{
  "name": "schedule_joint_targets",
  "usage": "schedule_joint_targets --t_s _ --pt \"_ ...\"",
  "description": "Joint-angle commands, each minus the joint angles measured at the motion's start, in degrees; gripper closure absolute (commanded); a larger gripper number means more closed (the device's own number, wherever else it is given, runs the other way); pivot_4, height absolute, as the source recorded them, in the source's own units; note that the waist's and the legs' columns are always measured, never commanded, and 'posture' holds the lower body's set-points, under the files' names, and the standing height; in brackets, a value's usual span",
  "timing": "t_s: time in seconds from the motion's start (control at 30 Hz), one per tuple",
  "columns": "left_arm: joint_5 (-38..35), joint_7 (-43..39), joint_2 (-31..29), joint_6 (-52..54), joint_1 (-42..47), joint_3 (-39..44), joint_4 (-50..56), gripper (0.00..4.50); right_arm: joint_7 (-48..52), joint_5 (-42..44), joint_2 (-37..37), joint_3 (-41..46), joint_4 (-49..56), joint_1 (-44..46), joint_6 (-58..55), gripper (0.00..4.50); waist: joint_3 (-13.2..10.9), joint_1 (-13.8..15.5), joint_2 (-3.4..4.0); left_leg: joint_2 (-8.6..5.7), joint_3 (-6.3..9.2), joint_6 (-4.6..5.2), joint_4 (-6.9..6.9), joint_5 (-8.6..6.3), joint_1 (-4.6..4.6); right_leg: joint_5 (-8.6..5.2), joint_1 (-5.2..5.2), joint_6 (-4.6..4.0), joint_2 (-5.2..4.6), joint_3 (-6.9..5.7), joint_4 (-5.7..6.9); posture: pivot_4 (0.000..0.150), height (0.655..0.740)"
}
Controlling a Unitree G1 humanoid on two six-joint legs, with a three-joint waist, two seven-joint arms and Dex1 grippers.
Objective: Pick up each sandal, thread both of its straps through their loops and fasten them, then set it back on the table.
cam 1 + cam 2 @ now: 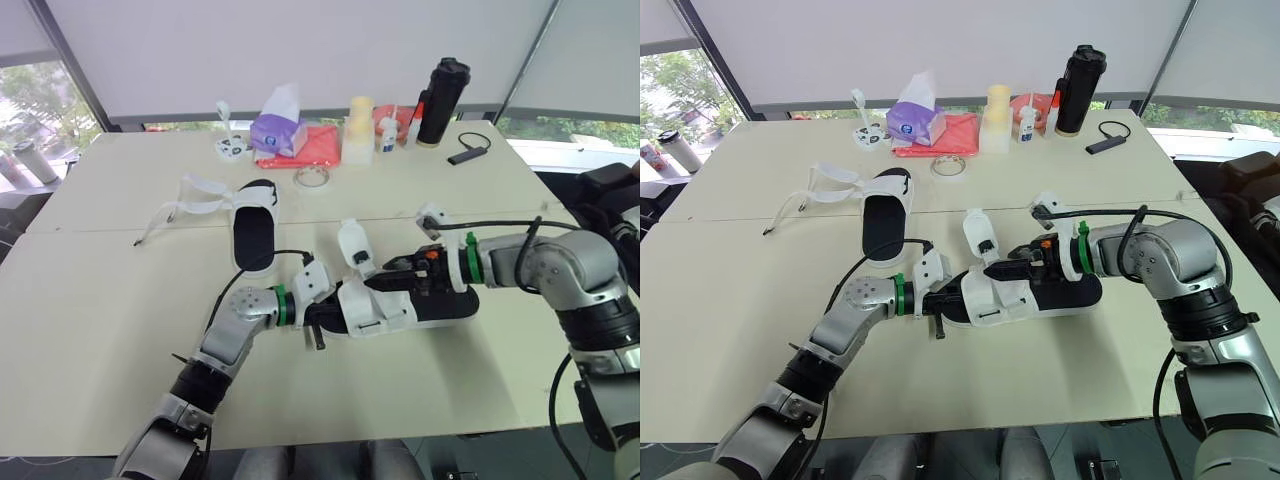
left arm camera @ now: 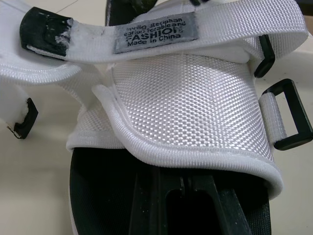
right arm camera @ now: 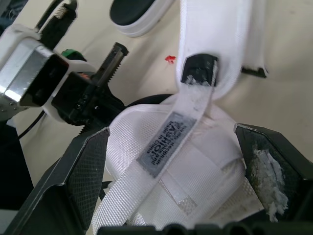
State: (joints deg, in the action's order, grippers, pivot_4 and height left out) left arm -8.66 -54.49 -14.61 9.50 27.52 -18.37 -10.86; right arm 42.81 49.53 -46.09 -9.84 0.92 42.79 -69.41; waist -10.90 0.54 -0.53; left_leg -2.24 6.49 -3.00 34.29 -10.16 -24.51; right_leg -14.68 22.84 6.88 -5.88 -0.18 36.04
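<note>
A white sandal with a black sole [image 1: 420, 303] lies on the table in front of me. My left gripper [image 1: 325, 318] is at its toe end, shut, with the woven upper [image 2: 186, 103] right before it. My right gripper [image 1: 395, 268] comes in from the heel side and stands open, its fingers [image 3: 83, 181] on either side of the upper. One strap [image 1: 355, 245] with a black tip [image 3: 198, 71] stands up loose, and a black loop [image 2: 288, 115] hangs free. The second sandal [image 1: 255, 235] lies further back on the left, its straps [image 1: 200, 195] undone.
Along the far edge stand a purple tissue box [image 1: 278, 128], a red cloth [image 1: 310, 150], a pale container [image 1: 358, 135], a small bottle [image 1: 388, 135] and a black flask [image 1: 442, 100]. A tape ring [image 1: 313, 177] and a black device with a cable [image 1: 468, 153] lie nearby.
</note>
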Motion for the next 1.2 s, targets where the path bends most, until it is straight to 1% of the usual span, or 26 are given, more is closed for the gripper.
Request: schedule_joint_targets --t_s 0.03,0.3,0.57,0.63,0.67,0.87,0.9,1.03,1.2 --pt "0.3 0.8 -0.2 -0.1 -0.4 0.6 0.4 4.50 5.7 -3.4 -0.3 -2.0 1.9 3.0 2.8 0.13 0.0 0.0 0.00 0.00 0.00 0.00 0.00 0.00 0.00 0.00 0.00 0.00 0.00 0.00 0.00 0.150 0.7400" --pt "0.3 1.3 0.1 -0.1 -0.4 0.6 0.4 4.50 11.8 -8.2 0.4 -4.8 1.3 5.0 2.7 0.13 0.0 0.0 0.00 0.00 0.00 -0.01 -0.01 0.00 0.00 0.02 0.02 0.04 0.00 0.00 0.00 0.150 0.7400" --pt "0.2 1.6 0.3 -0.2 -0.4 0.5 0.3 4.50 14.9 -12.4 2.8 -7.9 -0.6 6.6 2.9 0.13 0.0 0.0 0.00 0.00 0.00 -0.01 -0.01 0.00 0.00 0.02 0.02 0.04 0.00 0.00 0.00 0.150 0.7400" --pt "0.3 1.7 0.3 -0.2 -0.4 0.5 0.3 4.50 15.5 -13.5 3.5 -8.4 -1.0 6.8 3.1 0.64 0.0 0.1 0.00 0.00 0.00 -0.01 -0.01 0.00 0.00 0.02 0.02 0.04 0.00 0.00 0.00 0.150 0.7400" --pt "0.3 1.7 0.3 -0.2 -0.4 0.5 0.3 4.50 15.7 -14.1 3.7 -8.7 -1.2 6.8 3.4 0.97 0.0 0.1 0.00 0.00 0.00 -0.01 -0.01 0.00 0.00 0.03 0.02 0.04 0.00 0.00 0.00 0.150 0.7400" --pt "0.3 1.9 0.3 -0.2 -0.5 0.6 0.4 4.50 16.8 -15.7 4.3 -8.1 -1.7 6.8 3.5 4.03 0.0 0.1 0.00 -0.01 0.01 -0.01 -0.01 0.00 0.00 0.08 0.03 0.14 0.00 0.00 0.00 0.150 0.7400" --pt "0.3 1.9 0.3 -0.2 -0.5 0.6 0.5 4.50 17.1 -15.6 4.0 -7.5 -1.3 6.8 3.3 4.46 0.0 0.1 0.00 -0.01 0.00 -0.01 -0.01 0.00 0.00 0.08 0.03 0.14 0.00 0.00 0.00 0.150 0.7400" --pt "0.2 2.1 0.2 -0.2 -0.7 0.6 0.6 4.50 16.6 -14.4 2.7 -3.7 1.1 6.6 2.0 4.46 0.0 0.1 0.00 -0.01 0.00 -0.01 -0.01 0.00 0.00 0.08 0.03 0.14 0.00 0.00 0.00 0.150 0.7400" --pt "0.2 2.1 0.1 -0.4 -0.7 0.6 0.5 4.50 15.1 -13.3 2.9 -0.1 2.7 6.1 -0.1 4.46 0.0 0.1 0.00 -0.01 0.01 -0.01 -0.01 0.00 0.00 0.08 0.03 0.14 0.00 0.00 0.00 0.150 0.7400"
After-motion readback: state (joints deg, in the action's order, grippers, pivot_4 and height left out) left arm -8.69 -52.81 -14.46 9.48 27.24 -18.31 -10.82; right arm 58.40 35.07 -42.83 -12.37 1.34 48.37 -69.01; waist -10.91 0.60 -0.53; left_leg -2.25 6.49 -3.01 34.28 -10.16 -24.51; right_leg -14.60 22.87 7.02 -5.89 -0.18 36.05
